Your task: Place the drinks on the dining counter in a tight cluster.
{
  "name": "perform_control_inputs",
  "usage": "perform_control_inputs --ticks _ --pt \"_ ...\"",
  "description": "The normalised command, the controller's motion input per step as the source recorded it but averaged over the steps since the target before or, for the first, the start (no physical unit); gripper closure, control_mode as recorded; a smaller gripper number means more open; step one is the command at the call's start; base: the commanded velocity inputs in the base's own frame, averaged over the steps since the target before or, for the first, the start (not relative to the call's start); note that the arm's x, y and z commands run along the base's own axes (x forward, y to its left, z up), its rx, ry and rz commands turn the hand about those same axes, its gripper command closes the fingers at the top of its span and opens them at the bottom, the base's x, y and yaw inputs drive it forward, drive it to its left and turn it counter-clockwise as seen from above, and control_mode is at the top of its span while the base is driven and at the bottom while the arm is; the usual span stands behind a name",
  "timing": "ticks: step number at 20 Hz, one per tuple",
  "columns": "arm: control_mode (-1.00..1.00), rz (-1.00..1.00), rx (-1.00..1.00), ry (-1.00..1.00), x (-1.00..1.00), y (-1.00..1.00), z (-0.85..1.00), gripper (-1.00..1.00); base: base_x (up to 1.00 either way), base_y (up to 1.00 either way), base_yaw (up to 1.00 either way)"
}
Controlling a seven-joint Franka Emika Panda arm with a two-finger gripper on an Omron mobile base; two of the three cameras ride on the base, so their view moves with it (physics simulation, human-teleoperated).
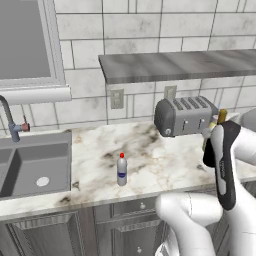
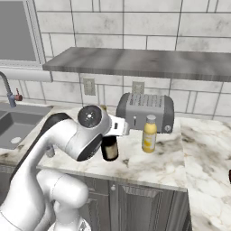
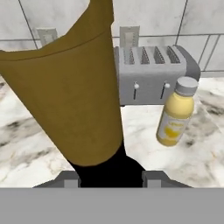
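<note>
A white robot arm reaches over a marble kitchen counter [image 1: 150, 165] beneath a tiled wall and a grey shelf [image 2: 135, 63]. Its gripper [image 3: 111, 177] is pinched around the tall dark wine bottle [image 2: 109, 148], whose gold top [image 3: 70, 87] looms large and close in the hand view (the dark glass sits between the two fingertips [image 3: 70, 179]). In the right base view the wine bottle's base stands on or just above the counter, in front of a silver toaster [image 2: 146, 110]. The squat yellow bottle with a pale cap [image 2: 149, 133] stands upright just beside it, touching nothing. Well apart, nearer the sink [image 1: 30, 165], the small clear red-capped bottle [image 1: 121, 169] stands upright alone on the counter.
</note>
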Motion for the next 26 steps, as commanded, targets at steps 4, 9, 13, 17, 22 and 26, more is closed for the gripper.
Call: perform_control_inputs --ticks 4,9,13,17,22,26 --pt "-1.00 0.00 0.00 0.00 -0.75 0.28 0.65 1.00 0.00 0.00 0.00" --pt "-1.00 0.00 0.00 0.00 -0.51 0.33 0.45 1.00 0.00 0.00 0.00" --pt "-1.00 0.02 0.00 0.00 -0.19 0.00 0.06 1.00 0.00 0.00 0.00" --pt "-1.00 0.01 0.00 0.00 -0.06 0.00 0.00 1.00 0.00 0.00 0.00" --pt "1.00 0.00 0.00 0.00 -0.01 0.00 0.00 1.00 -0.06 0.00 0.00" --pt "1.00 0.00 0.00 0.00 0.00 0.00 0.00 1.00 -0.80 0.00 0.05"
